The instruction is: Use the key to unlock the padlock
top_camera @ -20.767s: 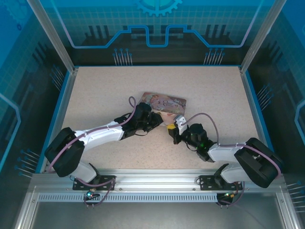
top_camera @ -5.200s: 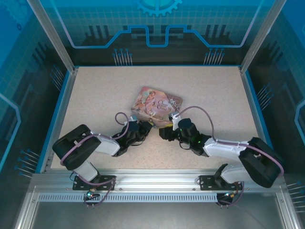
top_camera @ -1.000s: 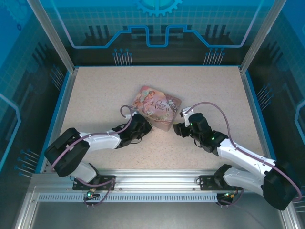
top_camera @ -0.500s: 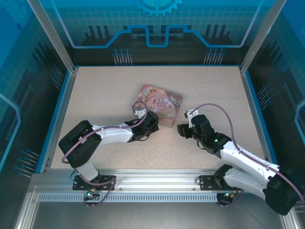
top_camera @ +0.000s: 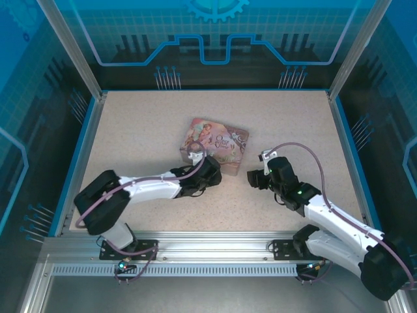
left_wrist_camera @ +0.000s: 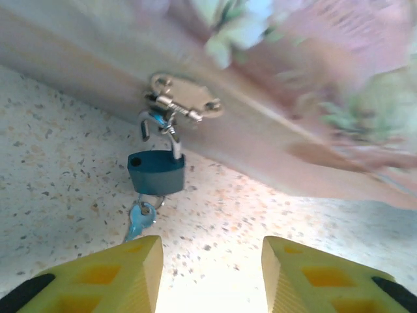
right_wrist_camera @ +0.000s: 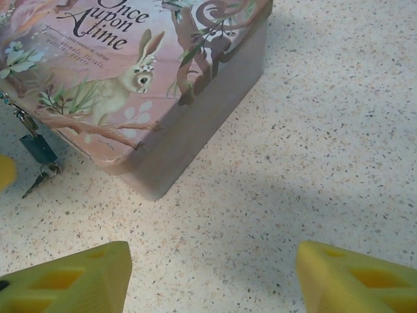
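Status: the padlock [left_wrist_camera: 156, 173] hangs from the hasp [left_wrist_camera: 186, 98] of the tin [left_wrist_camera: 313, 98], with the key [left_wrist_camera: 139, 220] in its base. One shackle leg stands clear of the body, so I judge the lock released. It remains hooked through the hasp.

The left claw [left_wrist_camera: 212, 261] sits just short of it, fingers apart, empty. The right claw [right_wrist_camera: 212, 280] is wide open, empty, near the tin's corner. Against a second ago, the right arm has drawn back from the tin.
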### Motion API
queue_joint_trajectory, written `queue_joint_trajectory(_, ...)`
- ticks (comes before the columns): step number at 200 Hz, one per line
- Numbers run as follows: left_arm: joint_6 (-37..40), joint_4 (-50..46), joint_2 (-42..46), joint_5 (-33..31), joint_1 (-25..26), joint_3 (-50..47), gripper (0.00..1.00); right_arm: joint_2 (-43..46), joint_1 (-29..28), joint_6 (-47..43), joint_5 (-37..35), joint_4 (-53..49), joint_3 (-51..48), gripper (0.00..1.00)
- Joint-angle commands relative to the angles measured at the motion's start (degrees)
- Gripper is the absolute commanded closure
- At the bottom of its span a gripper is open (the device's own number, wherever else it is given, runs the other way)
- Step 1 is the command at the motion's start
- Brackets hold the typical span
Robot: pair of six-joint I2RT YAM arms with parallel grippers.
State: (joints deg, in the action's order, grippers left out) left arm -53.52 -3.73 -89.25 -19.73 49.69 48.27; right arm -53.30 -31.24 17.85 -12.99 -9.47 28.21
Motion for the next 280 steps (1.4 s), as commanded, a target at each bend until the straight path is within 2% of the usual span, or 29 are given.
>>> queue_joint_trajectory(1, 2.37, -0.93, 9.14, -1.51, 0.24, -3.41, 0.48, -0.63, 2.1, 0.6, 7.25, 0.18, 0.0, 0.26)
queue_joint_trajectory(24, 5.13, -6.62, 18.73, -4.16, -1.27, -4.76, 0.31, -2.16, 4.39, 4.84, 15.95, 4.53, -0.33, 0.15)
queue_joint_trajectory(46, 7.1, -9.89, 24.59, 2.25, -8.59, -5.54, 0.21, -6.24, 6.6, 10.09, 23.15, 11.75, -0.41, 0.0)
queue_joint_trajectory(76, 8.56, -8.69, 28.09, 11.88, -21.25, -8.7, 0.15, -16.77, 8.66, 12.04, 25.99, 13.41, 5.08, 0.0)
queue_joint_trajectory(96, 8.51, -6.37, 28.78, 16.58, -27.25, -10.79, 0.14, -23.97, 9.9, 12.21, 28.58, 15.45, 9.45, 0.0)
queue_joint_trajectory(121, 10.04, -6.07, 28.85, 17.97, -30.66, -11.56, 0.13, -31.92, 10.8, 12.02, 32.85, 18.73, 15.34, 0.0)
queue_joint_trajectory(156, 10.37, -4.02, 28.18, 23.09, -36.41, -12.94, 0.12, -42.86, 11.36, 10.88, 37.62, 18.95, 26.17, 0.01)
queue_joint_trajectory(180, 11.52, -4.32, 28.43, 23.87, -38.21, -12.95, 0.12, -49.24, 11.51, 8.84, 40.36, 18.97, 33.49, 0.01)
queue_joint_trajectory(217, 12.38, -3.75, 28.52, 25.05, -40.51, -12.95, 0.11, -61.68, 10.99, 9.17, 48.56, 19.35, 47.7, 0.04)
queue_joint_trajectory(228, 12.38, -3.59, 28.58, 25.59, -40.79, -12.64, 0.12, -64.01, 11.06, 8.54, 48.1, 18.5, 50.74, 0.04)
queue_joint_trajectory(244, 13.09, -3.83, 28.6, 26.24, -41.08, -11.62, 0.12, -63.8, 12.26, 6.66, 43.5, 16.54, 52.46, 0.04)
queue_joint_trajectory(280, 15.84, -5.46, 27.63, 26.31, -41.41, -7.45, 0.16, -53.37, 16.3, 1.37, 33.97, 12.09, 48.03, 0.01)
